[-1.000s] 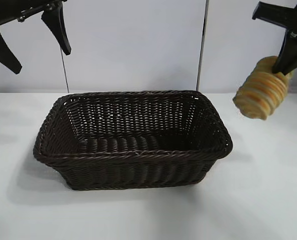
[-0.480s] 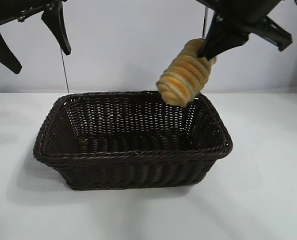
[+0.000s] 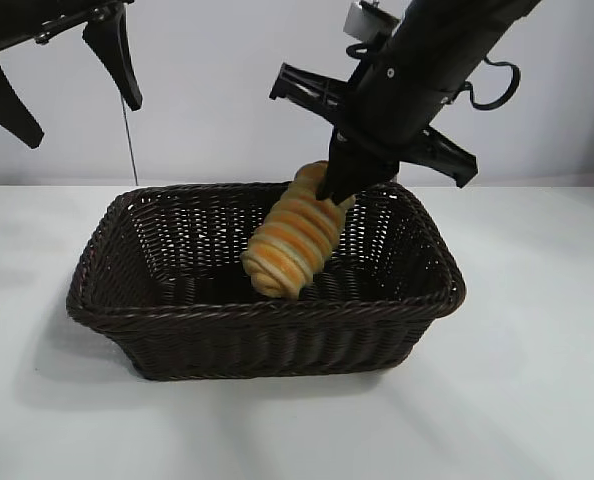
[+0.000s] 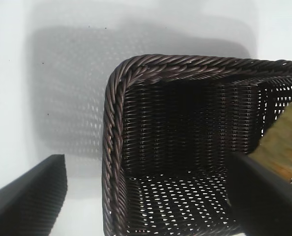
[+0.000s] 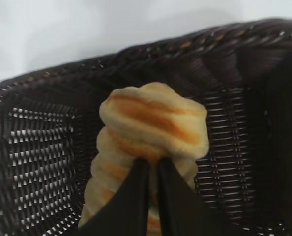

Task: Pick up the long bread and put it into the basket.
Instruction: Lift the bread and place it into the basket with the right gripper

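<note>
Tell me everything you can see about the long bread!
The long bread is an oblong golden-brown roll with pale and orange spiral ridges winding across it. It hangs tilted, its lower end down inside the dark woven basket and its upper end pinched by the right gripper. Whether its lower end touches the basket's floor cannot be told.

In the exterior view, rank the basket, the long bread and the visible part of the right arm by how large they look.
1. The basket, widest thing in view.
2. The right arm, though it is cut off by the frame and its nearness to the camera is unsure.
3. The long bread, clearly smallest, held by the right gripper inside the basket.
</note>
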{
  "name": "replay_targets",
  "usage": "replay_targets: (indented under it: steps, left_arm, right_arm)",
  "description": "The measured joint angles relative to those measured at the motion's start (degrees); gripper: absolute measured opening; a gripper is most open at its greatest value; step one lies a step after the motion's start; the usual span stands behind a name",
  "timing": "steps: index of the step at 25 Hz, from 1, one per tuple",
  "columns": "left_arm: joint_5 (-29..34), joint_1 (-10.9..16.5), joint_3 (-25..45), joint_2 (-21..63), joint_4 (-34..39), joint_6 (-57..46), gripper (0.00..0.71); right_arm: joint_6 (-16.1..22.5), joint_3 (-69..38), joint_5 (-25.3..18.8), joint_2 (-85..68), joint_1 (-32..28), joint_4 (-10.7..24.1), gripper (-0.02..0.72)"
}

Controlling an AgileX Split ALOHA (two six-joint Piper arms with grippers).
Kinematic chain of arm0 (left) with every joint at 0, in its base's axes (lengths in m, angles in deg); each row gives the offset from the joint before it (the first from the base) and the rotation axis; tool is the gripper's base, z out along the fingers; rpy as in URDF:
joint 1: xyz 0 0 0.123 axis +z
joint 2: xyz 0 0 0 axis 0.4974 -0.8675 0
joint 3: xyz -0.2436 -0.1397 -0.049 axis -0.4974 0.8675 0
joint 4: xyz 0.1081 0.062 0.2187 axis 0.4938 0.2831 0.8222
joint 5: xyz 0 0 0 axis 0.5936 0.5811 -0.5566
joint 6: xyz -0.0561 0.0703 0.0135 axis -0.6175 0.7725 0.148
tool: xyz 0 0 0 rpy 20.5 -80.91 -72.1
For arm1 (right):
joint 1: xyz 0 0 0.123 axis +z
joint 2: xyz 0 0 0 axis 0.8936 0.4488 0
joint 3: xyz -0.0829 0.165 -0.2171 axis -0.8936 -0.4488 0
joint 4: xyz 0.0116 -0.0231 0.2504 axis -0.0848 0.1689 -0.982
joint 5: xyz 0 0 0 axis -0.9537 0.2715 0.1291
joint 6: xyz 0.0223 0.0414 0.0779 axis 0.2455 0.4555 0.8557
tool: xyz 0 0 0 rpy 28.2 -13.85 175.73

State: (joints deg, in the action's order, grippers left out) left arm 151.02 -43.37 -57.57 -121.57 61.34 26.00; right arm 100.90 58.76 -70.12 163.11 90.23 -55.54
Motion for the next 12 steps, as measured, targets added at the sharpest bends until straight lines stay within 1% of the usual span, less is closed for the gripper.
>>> replay_targets:
  steps: [1, 3, 5, 7, 8, 10, 12]
  left_arm:
    - [0.0, 0.0, 0.0, 0.0, 0.0, 0.0, 0.634]
    - [0.0, 0.0, 0.0, 0.0, 0.0, 0.0, 0.634]
    - [0.0, 0.0, 0.0, 0.0, 0.0, 0.0, 0.634]
    - [0.0, 0.0, 0.0, 0.0, 0.0, 0.0, 0.634]
    - [0.0, 0.0, 0.0, 0.0, 0.0, 0.1, 0.634]
    - [0.2, 0.0, 0.0, 0.0, 0.0, 0.1, 0.634]
    - [0.3, 0.0, 0.0, 0.0, 0.0, 0.1, 0.634]
  right_arm:
    - [0.0, 0.0, 0.0, 0.0, 0.0, 0.0, 0.099]
    - [0.0, 0.0, -0.3, 0.0, 0.0, 0.1, 0.196]
    - [-0.1, 0.0, -0.6, -0.1, 0.0, 0.1, 0.33]
    - [-0.8, 0.2, -1.3, -0.2, 0.0, 0.2, 0.484]
    - [-1.3, 0.6, -1.7, -0.3, 0.0, 0.3, 0.54]
    - [-2.0, 1.8, -3.4, -0.9, 0.0, 0.5, 0.592]
    - [-2.2, 3.7, -6.0, -2.0, -0.2, 0.6, 0.611]
